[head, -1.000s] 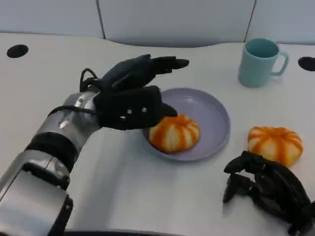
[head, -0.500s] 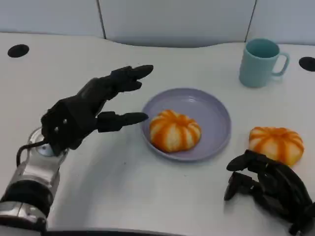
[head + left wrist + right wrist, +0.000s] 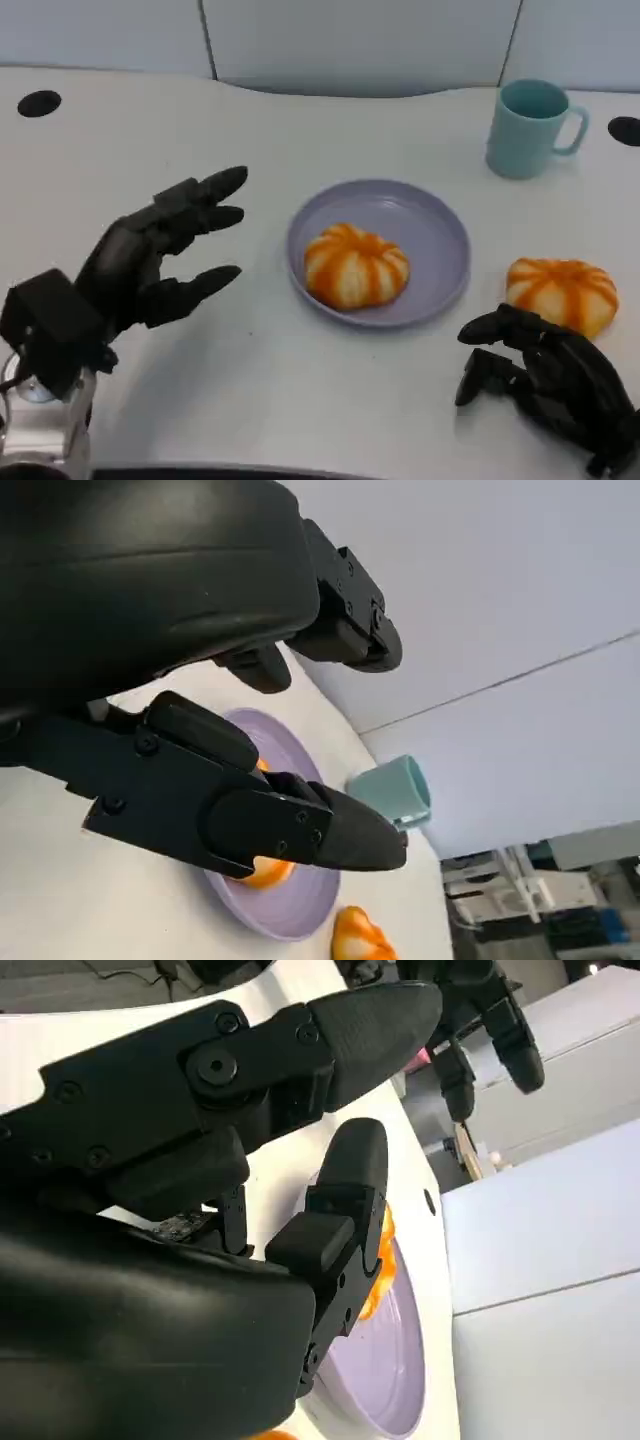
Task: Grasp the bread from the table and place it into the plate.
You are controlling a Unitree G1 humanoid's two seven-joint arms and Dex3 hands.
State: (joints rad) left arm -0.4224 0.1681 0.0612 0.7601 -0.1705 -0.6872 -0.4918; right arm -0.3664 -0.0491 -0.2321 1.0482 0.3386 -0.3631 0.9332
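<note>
Head view: one bread (image 3: 355, 265) sat in the plate (image 3: 440, 240) mid-desk, a second bread (image 3: 560, 293) lay on the desk off the plate's right rim. The left hand (image 3: 150, 260) was empty, fingers spread wide; the right hand (image 3: 545, 375) rested curled, holding nothing, just beside that loose bread.

Left wrist view: plate (image 3: 300, 920) and mug (image 3: 395, 790) beyond the fingers.

Right wrist view: I'd open wide before closing on the bread

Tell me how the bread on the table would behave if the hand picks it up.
The bread looks puffy and domed, so probably soft, light, easily squashed. Its flat underside suggests it would not roll. The right hand lies beside it.
</note>
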